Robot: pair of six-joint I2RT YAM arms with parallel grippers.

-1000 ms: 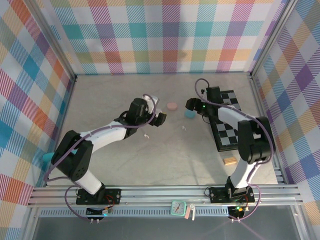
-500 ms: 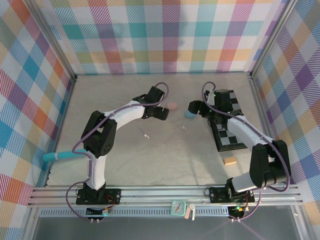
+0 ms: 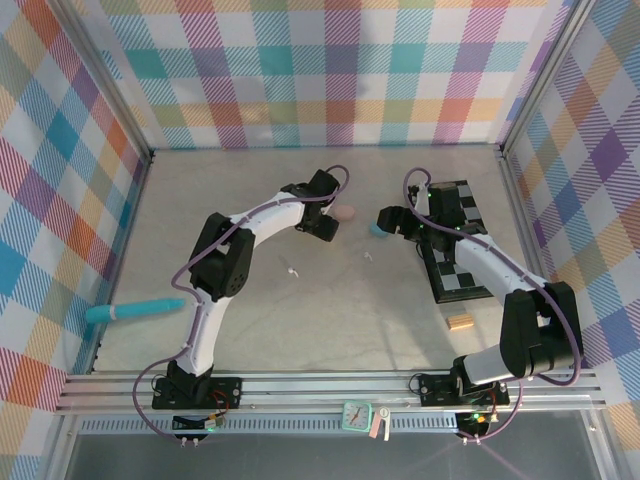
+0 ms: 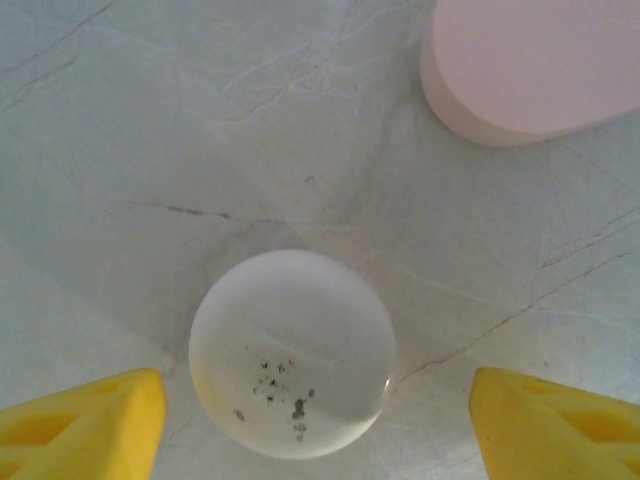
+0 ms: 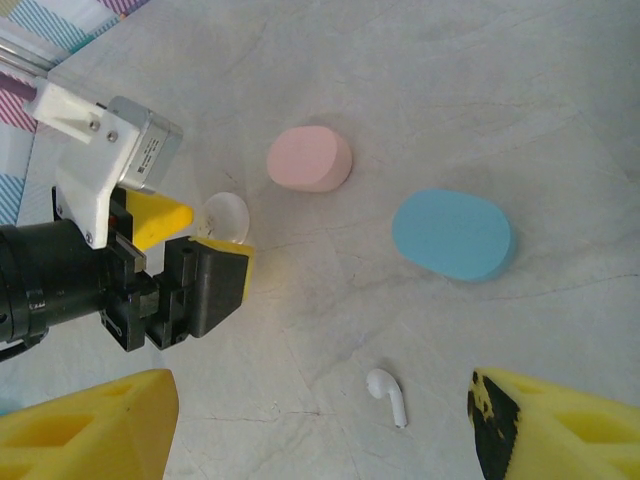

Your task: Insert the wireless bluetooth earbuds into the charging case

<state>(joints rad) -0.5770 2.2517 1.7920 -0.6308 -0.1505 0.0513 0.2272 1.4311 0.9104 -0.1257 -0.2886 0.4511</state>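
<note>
A round white charging case [image 4: 292, 352] lies on the table between the yellow fingertips of my left gripper [image 4: 312, 405], which is open around it without touching. Beyond it sits a pink case [image 4: 530, 70]. In the right wrist view a white earbud [image 5: 388, 395] lies between the spread fingers of my right gripper [image 5: 325, 425], open above the table. A blue case [image 5: 455, 233] and the pink case [image 5: 310, 158] lie further off. From above, my left gripper [image 3: 327, 227] is beside the pink case [image 3: 345, 213]; my right gripper [image 3: 384, 219] partly covers the blue case [image 3: 378, 231]. Two white earbuds [image 3: 292, 270] [image 3: 368, 257] lie mid-table.
A black-and-white checkered board [image 3: 455, 255] lies under the right arm at the right. A tan wooden block [image 3: 460, 321] sits near the front right. A teal object [image 3: 135, 311] lies at the left edge. Plaid walls enclose the table.
The left arm has lowered its gripper close beside the pink case and over the white case. The right arm's elbow has moved toward the front right; its gripper stays by the blue case.
</note>
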